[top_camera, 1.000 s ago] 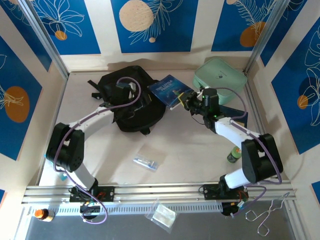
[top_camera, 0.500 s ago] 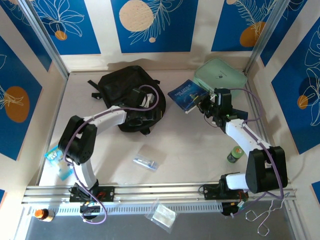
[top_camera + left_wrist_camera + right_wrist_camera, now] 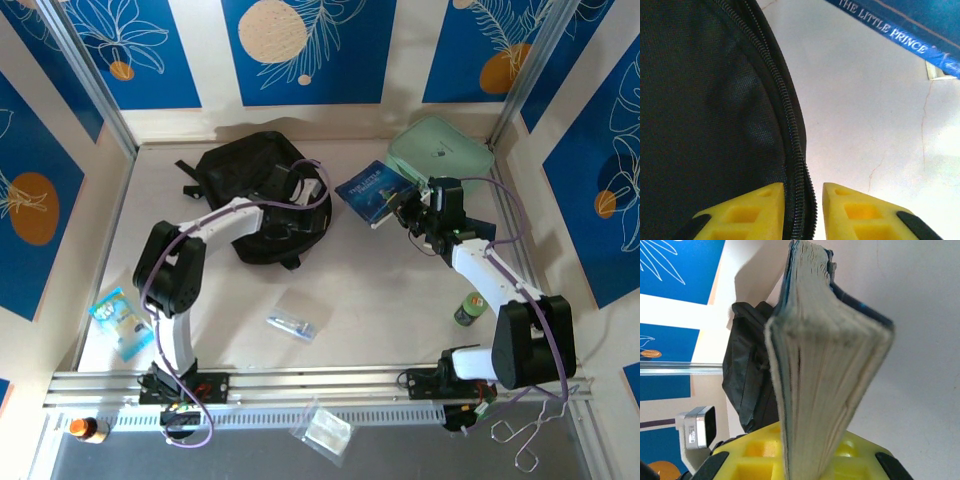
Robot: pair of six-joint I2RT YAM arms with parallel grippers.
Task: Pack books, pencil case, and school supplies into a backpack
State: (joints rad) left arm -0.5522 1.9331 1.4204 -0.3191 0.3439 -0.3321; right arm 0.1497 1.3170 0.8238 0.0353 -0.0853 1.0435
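Note:
The black backpack (image 3: 250, 215) lies at the back left of the table. My left gripper (image 3: 305, 200) is at its right edge. In the left wrist view the jaws (image 3: 803, 187) stand close together with the backpack's (image 3: 700, 100) zip rim between them. The left pad presses the fabric, and a sliver of table shows by the right pad. My right gripper (image 3: 410, 207) is shut on the "Little Prince" book (image 3: 372, 190), held above the table right of the backpack. The book's page edge (image 3: 830, 350) rises from the right gripper (image 3: 807, 450). The clear pencil case (image 3: 292, 323) lies on the table in front.
A mint-green case (image 3: 440, 150) sits at the back right, behind the held book. A small green bottle (image 3: 468, 309) stands near the right arm. A blue packet (image 3: 120, 320) lies at the front left. Bare table separates backpack and book.
My left gripper slid right across the backpack to its zip edge and its jaws closed in. My right gripper carried the book a little to the right, then stayed still.

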